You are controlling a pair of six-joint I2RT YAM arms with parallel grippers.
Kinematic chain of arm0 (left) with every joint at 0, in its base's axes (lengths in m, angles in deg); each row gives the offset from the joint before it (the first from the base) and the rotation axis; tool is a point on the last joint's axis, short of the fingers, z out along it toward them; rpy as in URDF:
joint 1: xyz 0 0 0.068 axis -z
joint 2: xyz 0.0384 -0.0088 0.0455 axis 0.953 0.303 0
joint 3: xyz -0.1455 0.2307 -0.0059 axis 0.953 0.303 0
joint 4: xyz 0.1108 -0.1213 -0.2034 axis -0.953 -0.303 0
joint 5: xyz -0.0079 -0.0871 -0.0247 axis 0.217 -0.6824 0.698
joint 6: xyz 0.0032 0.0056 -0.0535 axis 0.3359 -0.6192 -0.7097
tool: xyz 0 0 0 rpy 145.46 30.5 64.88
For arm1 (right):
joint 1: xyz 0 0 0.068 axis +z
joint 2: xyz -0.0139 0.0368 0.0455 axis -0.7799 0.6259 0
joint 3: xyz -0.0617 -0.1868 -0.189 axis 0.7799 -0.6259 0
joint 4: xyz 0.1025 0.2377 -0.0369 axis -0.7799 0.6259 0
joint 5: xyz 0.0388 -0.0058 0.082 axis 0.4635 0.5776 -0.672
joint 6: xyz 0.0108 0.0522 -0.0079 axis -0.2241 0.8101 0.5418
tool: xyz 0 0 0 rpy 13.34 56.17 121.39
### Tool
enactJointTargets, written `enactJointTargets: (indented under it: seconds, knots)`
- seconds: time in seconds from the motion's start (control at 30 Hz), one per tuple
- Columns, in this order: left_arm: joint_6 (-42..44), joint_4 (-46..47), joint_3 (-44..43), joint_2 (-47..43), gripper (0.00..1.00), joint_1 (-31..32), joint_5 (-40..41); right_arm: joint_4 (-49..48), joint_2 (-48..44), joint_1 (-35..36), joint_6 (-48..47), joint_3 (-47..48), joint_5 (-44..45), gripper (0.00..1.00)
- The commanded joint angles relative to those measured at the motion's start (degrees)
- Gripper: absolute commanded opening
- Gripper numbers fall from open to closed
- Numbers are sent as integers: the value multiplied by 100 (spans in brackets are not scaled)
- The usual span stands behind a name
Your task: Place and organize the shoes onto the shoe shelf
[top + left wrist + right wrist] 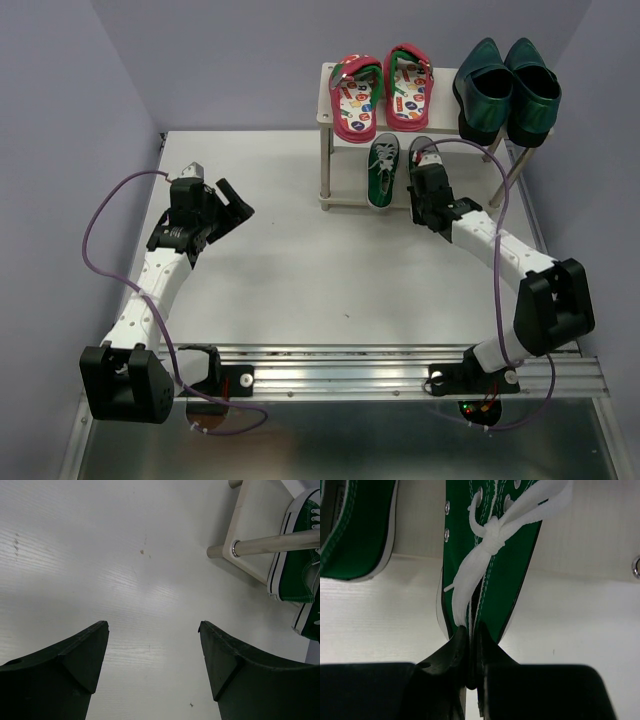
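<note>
The pale shoe shelf [328,95] stands at the back. On its top board lie the two red flip-flops [358,96] and the two dark teal loafers [505,88]. One green sneaker [382,168] lies on the lower tier. My right gripper [424,178] is shut on the heel edge of the second green sneaker [495,565], which lies at the lower tier's front beside the first [355,530]. My left gripper [236,200] is open and empty over the bare table, left of the shelf; its fingers [70,665] frame white tabletop.
The shelf's front leg and metal rail [270,544] show at the upper right of the left wrist view, with both sneakers [300,555] behind. A purple cable [470,150] loops over the right arm near the shelf. Walls close in on both sides.
</note>
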Motion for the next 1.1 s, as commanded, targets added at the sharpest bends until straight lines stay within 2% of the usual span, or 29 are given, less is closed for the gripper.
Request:
enactJointTargets:
  seconds: [0.0, 0.57, 0.63, 0.67, 0.73, 0.77, 0.9, 1.07]
  knots:
    - [137, -41, -172, -215, 84, 4, 27, -1205, 182, -82, -413, 694, 108, 1]
    - [119, -129, -128, -373, 84, -5, 97, -1319, 894, -354, -238, 889, 267, 1]
    - [111, -129, -137, -364, 84, -5, 88, -1319, 964, -354, -220, 906, 275, 18]
    - [111, -129, -154, -364, 84, -5, 97, -1319, 956, -354, -220, 898, 258, 37]
    - [119, -138, -154, -373, 84, 4, 123, -1311, 895, -354, -150, 863, 249, 57]
    - [111, -138, -154, -382, 84, -5, 124, -1311, 859, -354, -89, 819, 249, 72]
    - [111, -120, -163, -347, 84, -5, 141, -1284, 552, -354, 8, 626, 135, 86]
    - [137, -120, -251, -312, 84, -14, 202, -1012, -228, -354, 272, 222, -137, 96]
